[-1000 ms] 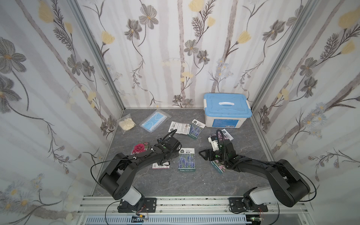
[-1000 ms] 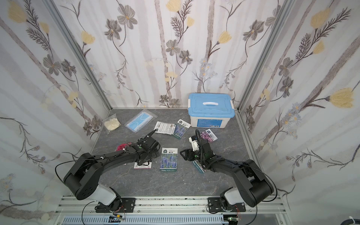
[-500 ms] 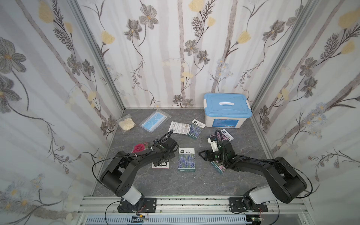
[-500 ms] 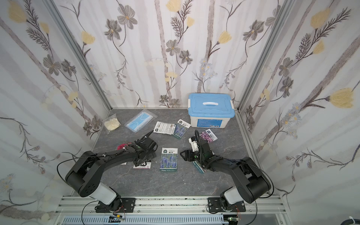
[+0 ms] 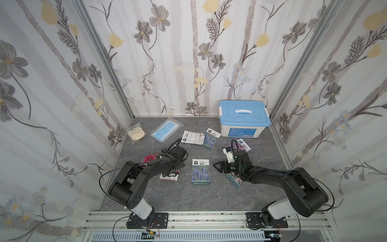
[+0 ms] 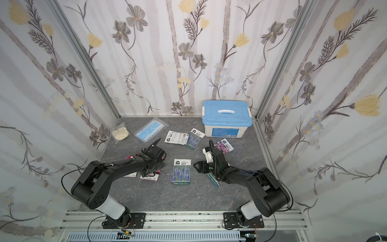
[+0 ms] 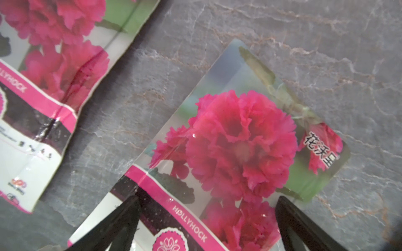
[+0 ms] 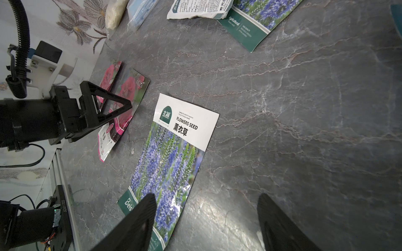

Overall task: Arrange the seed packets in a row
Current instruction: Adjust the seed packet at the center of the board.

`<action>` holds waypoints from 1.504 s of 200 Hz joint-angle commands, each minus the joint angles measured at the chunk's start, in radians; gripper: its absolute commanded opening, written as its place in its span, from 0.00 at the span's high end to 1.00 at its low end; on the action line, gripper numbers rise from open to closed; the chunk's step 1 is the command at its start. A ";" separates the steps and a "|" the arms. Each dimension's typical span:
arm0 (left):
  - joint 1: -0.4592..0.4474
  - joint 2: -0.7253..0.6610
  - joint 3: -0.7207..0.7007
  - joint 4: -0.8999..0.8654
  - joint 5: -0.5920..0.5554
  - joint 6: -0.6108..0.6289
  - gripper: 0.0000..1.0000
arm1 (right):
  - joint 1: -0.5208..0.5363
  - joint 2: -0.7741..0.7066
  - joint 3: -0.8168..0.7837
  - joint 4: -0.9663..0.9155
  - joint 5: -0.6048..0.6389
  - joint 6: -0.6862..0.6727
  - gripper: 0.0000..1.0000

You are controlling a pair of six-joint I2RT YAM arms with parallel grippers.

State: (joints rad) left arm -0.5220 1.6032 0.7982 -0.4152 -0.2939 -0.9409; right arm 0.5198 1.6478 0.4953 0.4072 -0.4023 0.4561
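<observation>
Several seed packets lie flat on the grey table. A lavender packet [image 5: 200, 171] [image 6: 181, 171] [image 8: 171, 156] is in the middle. My left gripper [image 7: 207, 217] [image 5: 172, 170] hangs open just above a red hollyhock packet [image 7: 237, 147] [image 5: 170, 176], its fingertips [image 7: 124, 215] straddling the packet's label end. A second red packet [image 7: 50, 71] [image 5: 149, 158] lies beside it. My right gripper [image 8: 206, 217] [image 5: 217, 166] is open and empty, low over bare table next to the lavender packet. Another packet [image 5: 234, 179] lies partly under the right arm. A white-backed packet [image 5: 192, 137], a lavender one [image 5: 210, 136] and a pink-purple one [image 5: 241, 144] lie further back.
A white box with a blue lid [image 5: 244, 117] stands at the back right. A clear bag with a blue face mask [image 5: 166, 130] and a clear bag of cream stuff [image 5: 136, 133] lie at the back left. Papered walls close in three sides.
My left gripper has drawn back toward the front left and now sits over the red hollyhock packet. The right arm and the other packets have not moved, but that red packet has shifted a little left and turned.
</observation>
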 commanded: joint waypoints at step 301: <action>-0.073 0.005 0.052 0.225 0.196 0.085 0.00 | -0.001 -0.137 0.008 -0.042 0.045 0.009 0.24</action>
State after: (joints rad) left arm -0.5961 1.5814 0.8593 -0.2771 -0.1230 -0.8440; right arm 0.5179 1.4956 0.4973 0.3500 -0.3645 0.4599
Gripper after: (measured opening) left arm 0.997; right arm 0.757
